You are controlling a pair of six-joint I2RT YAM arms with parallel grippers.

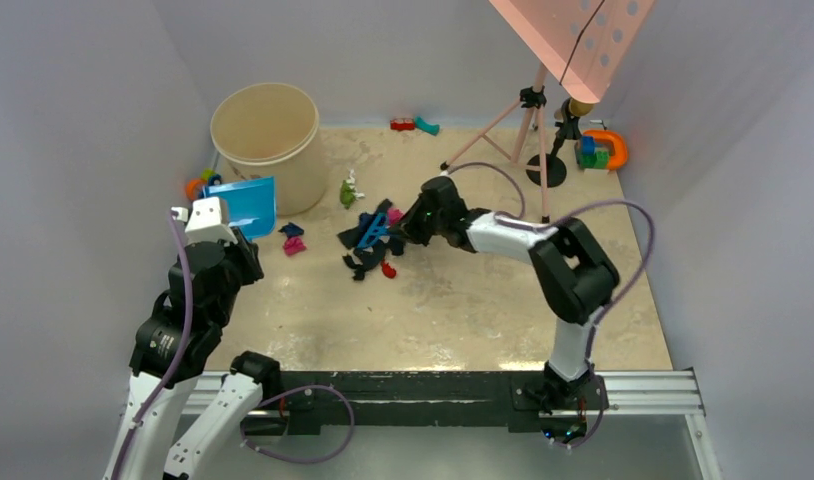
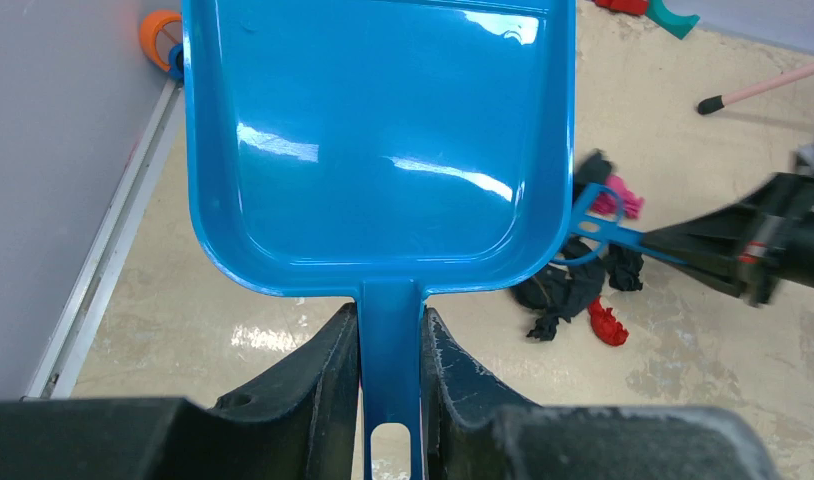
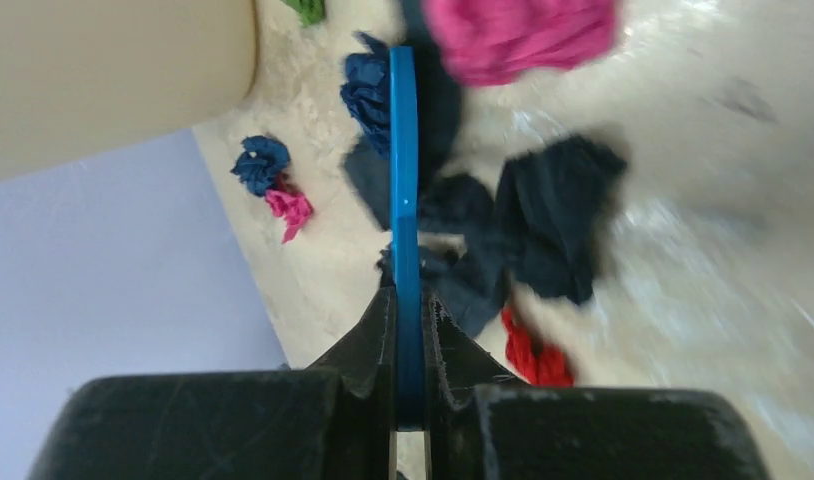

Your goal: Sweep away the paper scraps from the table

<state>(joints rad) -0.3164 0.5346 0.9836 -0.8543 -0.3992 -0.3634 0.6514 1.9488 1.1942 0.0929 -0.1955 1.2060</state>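
The paper scraps (image 1: 368, 250), black, navy, pink and red, lie in a pile mid-table, with two more, navy and pink (image 1: 293, 239), to the left. My right gripper (image 1: 408, 225) is shut on a thin blue sweeping tool (image 3: 404, 180) whose far end lies among the pile (image 3: 523, 220). My left gripper (image 2: 391, 340) is shut on the handle of the blue dustpan (image 2: 383, 130), held at the left (image 1: 249, 205), apart from the pile. The pan looks empty. The pile and tool also show at the right of the left wrist view (image 2: 573, 290).
A beige bucket (image 1: 266, 140) stands at the back left behind the dustpan. A pink tripod stand (image 1: 528, 125) and cable are at the back right. Red and teal blocks (image 1: 413, 125), a green toy (image 1: 348, 192) and orange toys (image 1: 605, 150) lie near the back wall.
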